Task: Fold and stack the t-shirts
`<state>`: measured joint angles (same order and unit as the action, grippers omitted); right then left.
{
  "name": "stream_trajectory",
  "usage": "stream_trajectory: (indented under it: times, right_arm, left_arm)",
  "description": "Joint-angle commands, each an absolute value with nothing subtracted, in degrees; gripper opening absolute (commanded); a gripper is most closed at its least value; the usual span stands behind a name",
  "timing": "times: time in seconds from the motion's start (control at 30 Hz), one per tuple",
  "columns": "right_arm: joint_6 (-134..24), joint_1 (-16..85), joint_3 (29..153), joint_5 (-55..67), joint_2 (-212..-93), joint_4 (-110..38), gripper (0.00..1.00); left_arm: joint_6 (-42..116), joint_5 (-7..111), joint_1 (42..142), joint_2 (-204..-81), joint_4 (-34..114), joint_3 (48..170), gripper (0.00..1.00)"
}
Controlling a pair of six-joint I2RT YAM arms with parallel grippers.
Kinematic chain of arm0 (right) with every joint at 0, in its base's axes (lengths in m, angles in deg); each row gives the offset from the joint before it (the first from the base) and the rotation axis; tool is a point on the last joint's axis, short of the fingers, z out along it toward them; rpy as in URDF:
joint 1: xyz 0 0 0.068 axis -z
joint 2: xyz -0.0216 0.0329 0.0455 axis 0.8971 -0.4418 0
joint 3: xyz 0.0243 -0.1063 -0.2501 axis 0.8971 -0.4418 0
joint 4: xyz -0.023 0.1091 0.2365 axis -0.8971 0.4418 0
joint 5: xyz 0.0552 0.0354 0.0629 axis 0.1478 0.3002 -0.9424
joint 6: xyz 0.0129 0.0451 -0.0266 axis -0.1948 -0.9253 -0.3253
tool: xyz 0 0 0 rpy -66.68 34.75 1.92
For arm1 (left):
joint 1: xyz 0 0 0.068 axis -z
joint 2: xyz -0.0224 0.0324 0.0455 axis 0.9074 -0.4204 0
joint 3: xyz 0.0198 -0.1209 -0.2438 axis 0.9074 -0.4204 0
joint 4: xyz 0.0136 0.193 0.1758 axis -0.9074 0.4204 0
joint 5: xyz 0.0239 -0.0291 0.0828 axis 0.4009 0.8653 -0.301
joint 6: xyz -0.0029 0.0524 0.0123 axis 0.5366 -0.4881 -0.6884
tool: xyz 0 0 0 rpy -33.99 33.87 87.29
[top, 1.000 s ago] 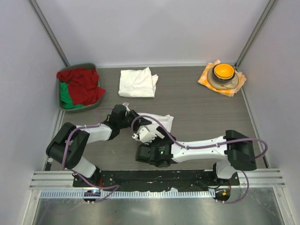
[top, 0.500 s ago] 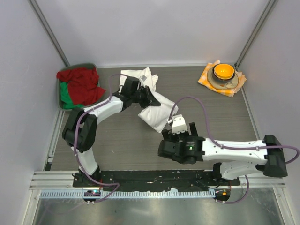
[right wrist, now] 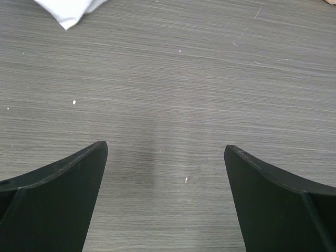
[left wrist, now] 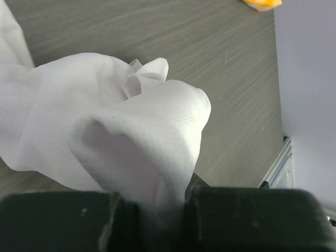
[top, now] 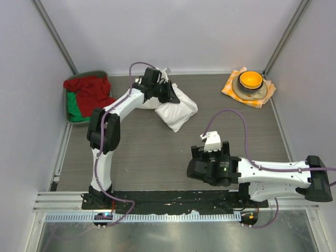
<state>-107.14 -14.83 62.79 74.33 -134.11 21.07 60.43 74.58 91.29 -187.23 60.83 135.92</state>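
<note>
Two white shirts are together at the table's far edge, left of its middle. The lower shirt (top: 138,83) lies folded flat there, mostly hidden under the left arm. The held shirt (top: 179,111) is a folded bundle whose free end hangs above the table (top: 236,123) just right of the lower one. Whether the two overlap I cannot tell, since the arm covers where they meet. The left claw (top: 172,97) is clamped on the held shirt. In its wrist view the fingers (left wrist: 94,220) pinch a doubled edge with the cloth bulging out above them, a grip that probably serves to keep the layers together so the fold survives the carry. The bundle looks offset to the right and skewed, so the stacking seems unfinished. I judge it needs to go left and squarely over the lower shirt before release, and thin cotton pinched at one edge could sag open or drag the lower shirt askew. The right claw (top: 211,152) stands wide apart and empty over bare table, toward the near edge and right of the middle. It is well apart from the shirts, likely parked so the left arm can reach freely, and its own view catches only a white corner at the upper left. A bin (top: 89,73) of red and green cloth sits at the far left corner. A bowl (top: 250,80) on a checked cloth (top: 228,89) sits at the far right corner, and both are out of the working area.
</note>
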Motion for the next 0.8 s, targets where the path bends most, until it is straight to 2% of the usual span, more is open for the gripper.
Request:
stream_trajectory:
  times: [0.0, 0.3, 0.47, 0.63, 0.77]
  right_arm:
    - [-110.1, -14.7, 61.5, 75.7, -132.1, 17.9, 1.00]
    - [-108.3, -14.7, 59.7, 73.7, -134.8, 12.9, 1.00]
    - [-107.5, -14.7, 59.7, 72.2, -136.3, 10.5, 1.00]
    - [-107.0, -14.7, 59.9, 72.2, -137.7, 10.1, 1.00]
    - [-106.1, -14.7, 60.8, 72.2, -138.4, 10.0, 1.00]
  left_arm:
    - [55.1, 76.7, 88.5, -189.9, 63.8, 144.2, 0.00]
    - [55.6, 78.2, 82.4, -197.0, 63.8, 156.6, 0.00]
    - [61.3, 81.0, 79.2, -201.8, 61.0, 164.4, 0.00]
    - [68.9, 80.7, 75.8, -201.6, 53.0, 161.0, 0.00]
    - [71.8, 78.9, 73.8, -198.3, 47.0, 150.2, 0.00]
